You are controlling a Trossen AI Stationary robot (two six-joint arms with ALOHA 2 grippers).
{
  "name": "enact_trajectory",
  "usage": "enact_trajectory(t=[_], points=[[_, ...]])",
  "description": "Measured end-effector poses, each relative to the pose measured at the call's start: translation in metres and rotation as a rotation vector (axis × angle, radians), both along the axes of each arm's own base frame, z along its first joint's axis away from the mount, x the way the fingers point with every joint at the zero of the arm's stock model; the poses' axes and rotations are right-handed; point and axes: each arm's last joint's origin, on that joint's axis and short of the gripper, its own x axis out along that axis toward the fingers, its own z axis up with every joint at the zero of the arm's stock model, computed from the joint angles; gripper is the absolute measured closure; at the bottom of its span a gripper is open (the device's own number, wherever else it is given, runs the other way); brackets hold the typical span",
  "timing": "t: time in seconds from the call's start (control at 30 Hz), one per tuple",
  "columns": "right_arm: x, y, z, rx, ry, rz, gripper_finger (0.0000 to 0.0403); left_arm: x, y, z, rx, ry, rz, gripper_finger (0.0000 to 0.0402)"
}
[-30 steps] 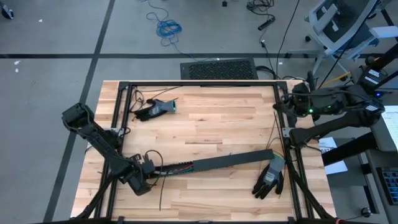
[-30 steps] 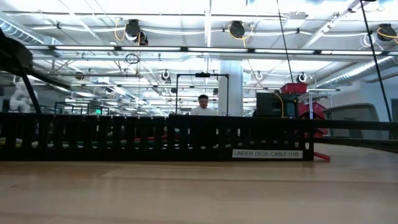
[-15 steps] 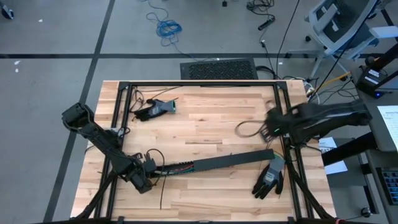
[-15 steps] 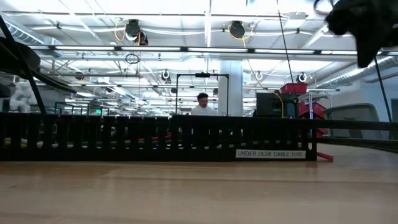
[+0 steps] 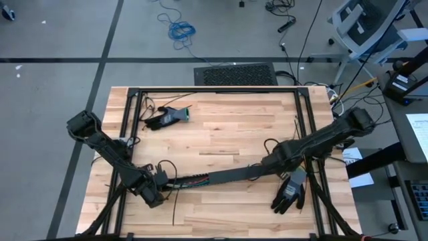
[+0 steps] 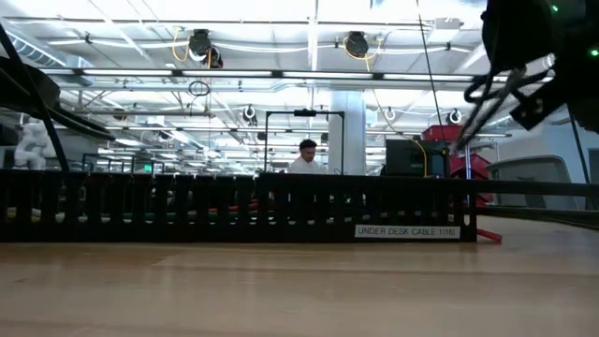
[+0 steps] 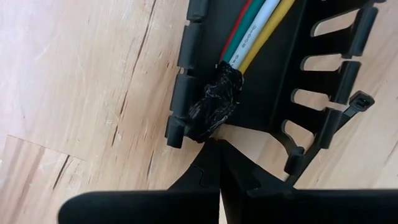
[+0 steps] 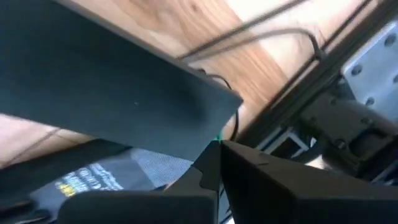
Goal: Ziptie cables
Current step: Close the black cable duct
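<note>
The left gripper (image 7: 219,144) has its two fingers pressed together, with nothing between them. Its tip sits right by the black taped end of the cables (image 7: 252,34). The cables are thin wires in red, green, white and yellow, lying side by side. They run inside a long black cable tray (image 5: 241,174) with slots along its wall. A black zip tie (image 7: 348,115) sticks up by one of the slots.

From above, the left gripper (image 5: 155,191) is near the front left corner of the bench (image 5: 221,134), at the left end of the tray. The cables (image 5: 194,179) peek out of the tray there.

The right gripper (image 5: 273,161) is shut too and holds a black zip tie. It hangs over the right end of the tray, near the bench's right edge. A black glove (image 5: 289,192) lies close by, near the front right corner. Another glove (image 5: 167,117) lies near the back left corner.

The bench is light wood with a black metal frame around it. The floor beyond is grey, with a blue cord (image 5: 179,29) lying on it. Across the bench, the tray (image 6: 234,208) looks like a low black fence. Behind it is a big bright room with white ceiling lights, and a person (image 6: 307,157) sits far back.
</note>
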Motion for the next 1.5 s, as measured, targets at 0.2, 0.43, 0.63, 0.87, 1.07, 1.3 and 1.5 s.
enact_trajectory(t=[0.2,0.43,0.63,0.87,1.07,1.3,1.5], points=[[-0.005,0.002,-0.007,-0.122,0.094,-0.058,0.0403,0.000,0.000,0.000,0.001,-0.002,0.000,0.0402],[-0.008,-0.001,-0.006,-0.208,0.096,-0.113,0.0403,0.000,0.000,0.000,0.003,-0.004,0.000,0.0402],[-0.013,-0.002,-0.019,-0.209,0.083,-0.216,0.0403,0.000,0.000,0.000,0.002,-0.004,0.004,0.0401],[-0.011,-0.001,-0.022,-0.161,0.034,-0.239,0.0403,0.000,0.000,0.000,0.002,-0.005,0.004,0.0402],[-0.008,0.001,-0.018,-0.118,-0.056,-0.281,0.0403,0.000,0.000,0.000,0.005,-0.007,0.005,0.0401],[-0.013,-0.001,-0.007,-0.096,-0.123,-0.313,0.0403,0.000,0.000,0.000,0.009,-0.008,0.005,0.0402],[-0.014,-0.002,0.000,-0.090,-0.190,-0.318,0.0403,0.001,0.000,0.000,0.014,-0.017,0.006,0.0402]])
